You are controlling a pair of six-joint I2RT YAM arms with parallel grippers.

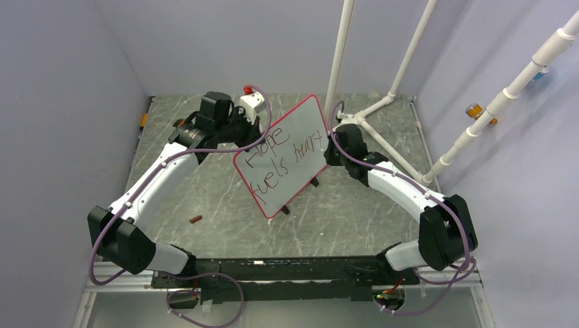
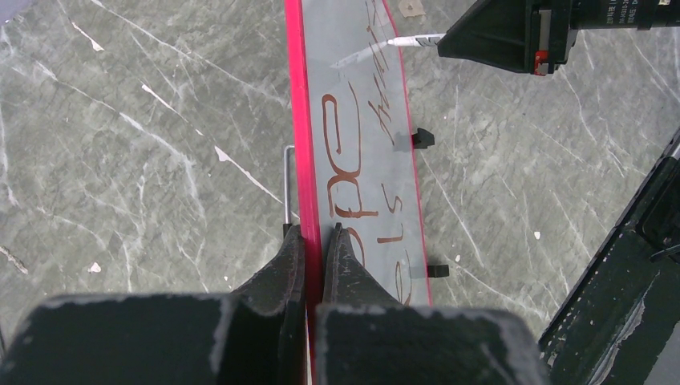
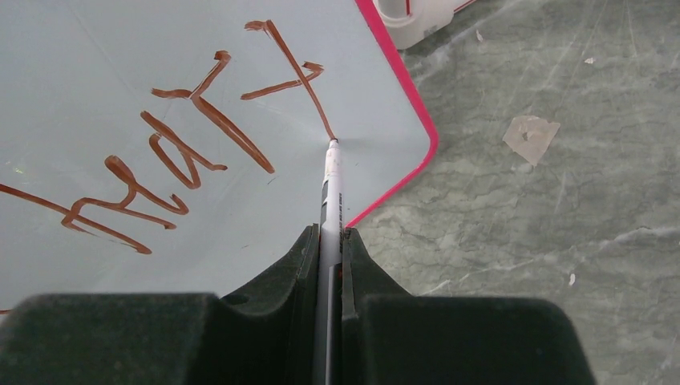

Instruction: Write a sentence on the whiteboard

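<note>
On the table (image 1: 205,195), left tool (image 2: 314,233) clamps whiteboard (image 1: 283,156), right tool (image 3: 327,234) pinches marker (image 3: 332,180), pipes (image 1: 410,58) behind.

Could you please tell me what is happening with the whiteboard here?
The left gripper clamps the whiteboard by its red frame, holding it tilted. The right gripper grips a marker whose tip touches the board at the last letter of the sentence, which reads roughly "Hope fuels heart".
</note>
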